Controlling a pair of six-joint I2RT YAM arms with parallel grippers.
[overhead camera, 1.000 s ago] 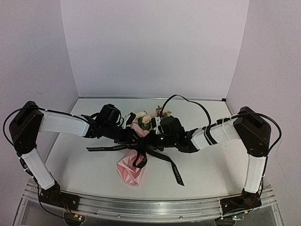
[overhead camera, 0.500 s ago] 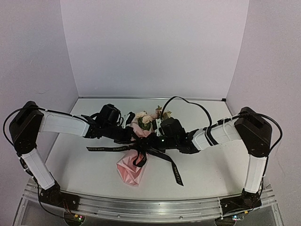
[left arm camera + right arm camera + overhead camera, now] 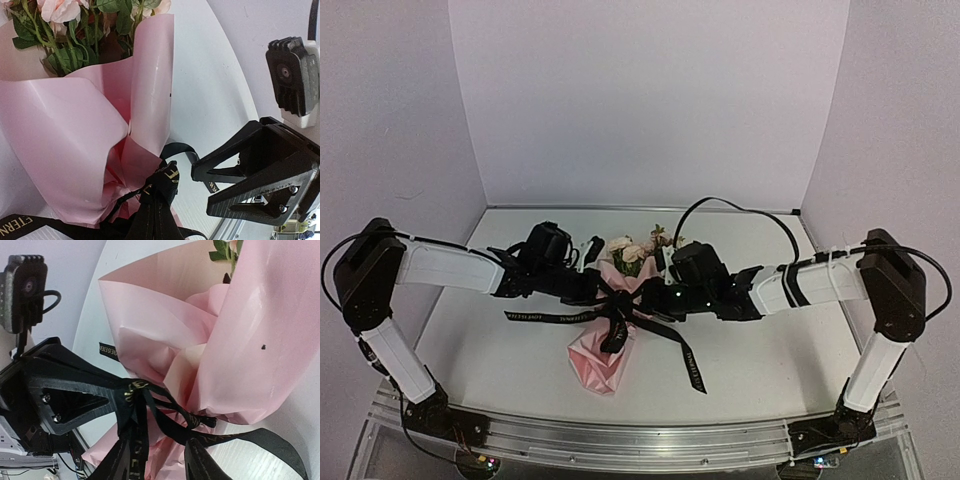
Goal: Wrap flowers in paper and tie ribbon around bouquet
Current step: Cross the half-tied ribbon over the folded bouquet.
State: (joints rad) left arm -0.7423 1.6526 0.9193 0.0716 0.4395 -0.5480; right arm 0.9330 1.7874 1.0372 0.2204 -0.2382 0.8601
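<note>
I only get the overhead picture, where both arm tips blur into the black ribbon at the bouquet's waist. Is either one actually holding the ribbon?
Observer: Yes. The right wrist view shows the left fingers pinched shut on the ribbon.
Visitor: And the other arm?
Observer: In the left wrist view the right fingers stand spread open.
Visitor: Do the stems show anywhere?
Observer: Yes, the left wrist view shows the flowers' thin green stems running down inside the pink paper.
</note>
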